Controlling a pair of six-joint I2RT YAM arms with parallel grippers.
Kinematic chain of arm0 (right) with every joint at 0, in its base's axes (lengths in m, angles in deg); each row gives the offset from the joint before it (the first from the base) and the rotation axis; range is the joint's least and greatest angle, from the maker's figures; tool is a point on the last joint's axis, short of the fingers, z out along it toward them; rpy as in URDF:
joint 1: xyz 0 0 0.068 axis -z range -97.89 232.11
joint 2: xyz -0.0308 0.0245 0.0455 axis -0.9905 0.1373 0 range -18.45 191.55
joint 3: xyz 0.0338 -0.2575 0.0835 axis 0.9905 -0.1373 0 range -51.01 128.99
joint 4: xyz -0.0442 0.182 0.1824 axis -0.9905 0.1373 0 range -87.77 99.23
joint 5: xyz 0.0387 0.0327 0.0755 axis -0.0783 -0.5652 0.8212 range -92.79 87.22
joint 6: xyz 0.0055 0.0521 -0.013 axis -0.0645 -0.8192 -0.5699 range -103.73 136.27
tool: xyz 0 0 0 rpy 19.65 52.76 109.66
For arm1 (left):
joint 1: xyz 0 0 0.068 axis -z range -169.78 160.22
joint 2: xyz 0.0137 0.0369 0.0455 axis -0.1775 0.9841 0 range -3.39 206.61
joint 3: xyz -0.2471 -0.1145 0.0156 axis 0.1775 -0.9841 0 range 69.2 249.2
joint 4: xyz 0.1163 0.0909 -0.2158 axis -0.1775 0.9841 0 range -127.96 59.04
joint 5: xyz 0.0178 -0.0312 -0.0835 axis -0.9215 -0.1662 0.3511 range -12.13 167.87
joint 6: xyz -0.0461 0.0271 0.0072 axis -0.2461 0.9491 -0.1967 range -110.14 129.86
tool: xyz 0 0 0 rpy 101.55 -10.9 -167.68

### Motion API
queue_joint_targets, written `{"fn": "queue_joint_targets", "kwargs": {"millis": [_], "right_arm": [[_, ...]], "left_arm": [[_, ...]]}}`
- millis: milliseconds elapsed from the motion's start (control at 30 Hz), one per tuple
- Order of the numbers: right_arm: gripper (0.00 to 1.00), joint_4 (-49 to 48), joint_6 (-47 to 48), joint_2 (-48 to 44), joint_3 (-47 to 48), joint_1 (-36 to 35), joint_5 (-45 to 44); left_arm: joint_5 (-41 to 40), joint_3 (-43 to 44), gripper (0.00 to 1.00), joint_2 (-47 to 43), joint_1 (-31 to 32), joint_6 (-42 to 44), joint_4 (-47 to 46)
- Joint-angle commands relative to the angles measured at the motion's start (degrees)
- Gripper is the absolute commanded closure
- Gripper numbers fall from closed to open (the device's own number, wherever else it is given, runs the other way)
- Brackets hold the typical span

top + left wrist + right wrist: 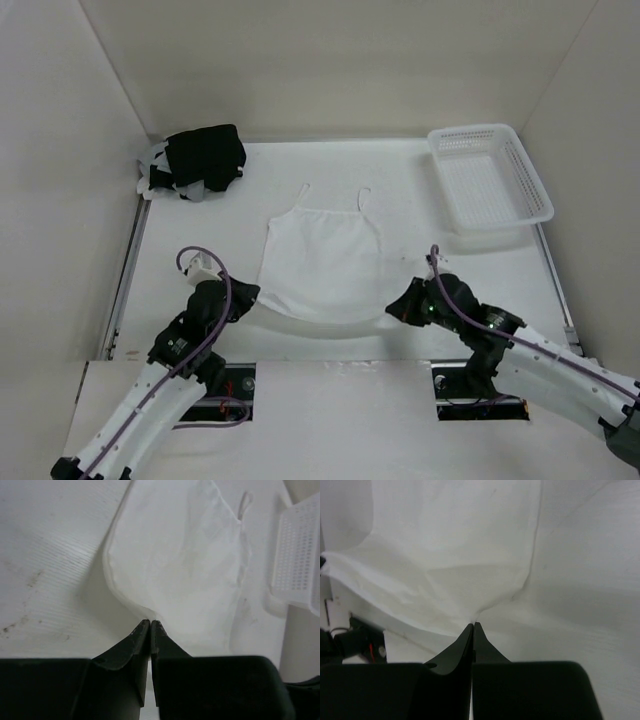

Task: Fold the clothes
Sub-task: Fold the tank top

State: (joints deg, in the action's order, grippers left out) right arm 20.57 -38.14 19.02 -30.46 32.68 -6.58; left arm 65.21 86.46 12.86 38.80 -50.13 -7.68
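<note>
At the far left of the table (180, 240) we see a black bundle (205, 158), well apart from everything else. Nearer us, the left gripper (252, 297) is clenched on the top's left hem corner. In the left wrist view, the gripper (150, 622) has its jaws pressed together with white cloth pinched at their tips.

The top (322, 262) lies in the middle of the table between the two arms. Its two straps (305, 192) point to the far side and its hem is nearest the bases. The body lies mostly flat. We see the hem run in a curve from one gripper to the other, with a shadow under it. In the left wrist view the top (185, 565) spreads away from the fingertips.

The right gripper (395, 307) is clenched on the right hem corner. In its wrist view, the gripper (473, 625) is closed tight on the cloth (435, 555), which creases outward from the tips.

At the far right stands a white mesh basket (490, 175), apart from the top.
</note>
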Motion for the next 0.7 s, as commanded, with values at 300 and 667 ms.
{"fn": "queue_joint_targets", "kwargs": {"millis": [300, 667], "right_arm": [[1.00, -13.6, 13.8, 29.7, 23.3, 22.7, 3.1], [1.00, -16.2, 14.7, 50.3, 41.7, 30.7, 7.8]], "left_arm": [[-1.7, 17.4, 0.96, 44.6, -9.5, 4.8, -36.6], [-2.6, 32.0, 0.95, 63.7, -13.4, 4.8, -44.7]]}}
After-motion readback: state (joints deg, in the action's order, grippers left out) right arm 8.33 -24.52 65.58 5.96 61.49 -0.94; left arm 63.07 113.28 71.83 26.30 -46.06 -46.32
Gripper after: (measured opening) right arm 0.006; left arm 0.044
